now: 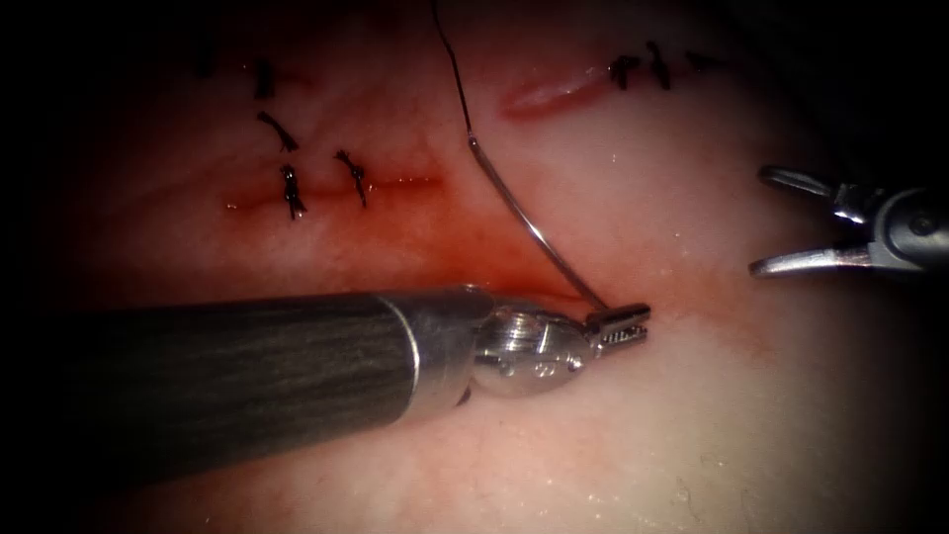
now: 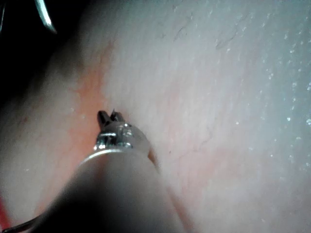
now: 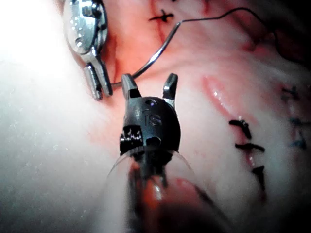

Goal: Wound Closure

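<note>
Nearest the endoscope, the left tool [image 1: 625, 324] came in low from the left on its dark shaft, its jaws clamped together on the needle [image 1: 539, 232] at one end of the curve, close to the tip as far as could be judged. From that grip the needle rose free above the tissue [image 1: 692, 445], arching up and to the left; none of the visible curve was buried. At its far end it joined the thread [image 1: 453, 69], which ran up out of the light. The right wrist view showed the same grip: the left tool [image 3: 99, 82] closed on the tip end of the needle [image 3: 155, 56].

The step in hand looked like holding the needle clear between bites, with nothing passing through the tissue. Any further move would call for a firm hold further back along the curve, since a grip so near the end leaves the needle liable to swivel.

Further right, well apart from the needle, the right tool [image 1: 791, 222] hung with its jaws spread wide, holding nothing.

Red fluid [image 1: 465, 257] pooled beside the left shaft. Beyond, finished stitches [image 1: 292, 190] crossed one cut on the left, more knots [image 1: 643, 69] sat at upper right, and an open cut [image 1: 549, 94] lay between, just right of the thread.
</note>
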Controlling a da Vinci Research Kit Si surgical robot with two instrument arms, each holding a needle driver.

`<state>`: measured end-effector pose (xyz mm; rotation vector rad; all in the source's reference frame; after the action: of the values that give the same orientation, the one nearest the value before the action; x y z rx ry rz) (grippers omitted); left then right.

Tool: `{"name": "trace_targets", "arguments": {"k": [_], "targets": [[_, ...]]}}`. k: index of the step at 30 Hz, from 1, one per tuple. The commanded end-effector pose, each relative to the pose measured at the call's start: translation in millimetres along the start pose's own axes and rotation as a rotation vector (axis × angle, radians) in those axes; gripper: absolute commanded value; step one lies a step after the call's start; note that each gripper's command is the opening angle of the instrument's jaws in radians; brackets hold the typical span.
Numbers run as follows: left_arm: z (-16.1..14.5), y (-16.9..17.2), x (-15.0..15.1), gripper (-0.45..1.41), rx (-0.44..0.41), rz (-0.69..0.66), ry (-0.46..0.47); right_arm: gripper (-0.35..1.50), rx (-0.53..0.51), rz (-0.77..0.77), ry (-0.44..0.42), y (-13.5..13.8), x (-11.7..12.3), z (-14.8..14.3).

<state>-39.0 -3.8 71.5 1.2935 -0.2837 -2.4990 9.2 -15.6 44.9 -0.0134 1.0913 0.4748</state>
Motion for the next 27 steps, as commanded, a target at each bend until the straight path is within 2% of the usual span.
{"name": "trace_targets", "arguments": {"k": [1,7,9,13,15,16,17,18,23,27], "targets": [[0.4,-0.2,-0.1,-0.45,-0.007,0.004,0.035,0.74,0.000,-0.001,0.004,0.0,0.2,1.1],[-1.1,-0.2,-0.3,-0.45,-0.101,0.053,0.089,0.68,0.000,-0.001,0.004,-0.2,0.2,1.1],[-1.9,0.0,-0.2,-0.45,-0.117,0.096,0.074,0.66,-0.003,0.034,0.004,-0.4,0.3,1.2],[-4.3,0.5,0.2,-0.45,-0.176,0.245,0.075,0.68,-0.002,0.184,-0.039,-0.4,1.1,2.8],[-5.6,0.5,0.2,-0.45,-0.181,0.281,0.079,0.51,-0.009,0.252,-0.058,-0.1,1.8,4.0],[-6.5,0.4,0.2,-0.45,-0.182,0.304,0.077,0.51,-0.013,0.286,-0.064,0.0,2.1,4.5],[-7.2,0.2,0.2,-0.45,-0.183,0.322,0.078,0.58,-0.019,0.302,-0.066,0.1,2.4,5.1],[-7.9,0.1,0.1,-0.45,-0.184,0.339,0.080,0.76,-0.032,0.324,-0.067,0.1,2.7,6.0],[-11.6,-1.0,0.2,-0.45,-0.189,0.436,0.071,0.95,0.030,0.471,-0.086,-0.5,3.7,9.1],[-13.1,-1.6,0.7,-0.45,-0.162,0.502,0.077,1.05,0.105,0.576,-0.081,-0.8,4.4,10.9]]}}
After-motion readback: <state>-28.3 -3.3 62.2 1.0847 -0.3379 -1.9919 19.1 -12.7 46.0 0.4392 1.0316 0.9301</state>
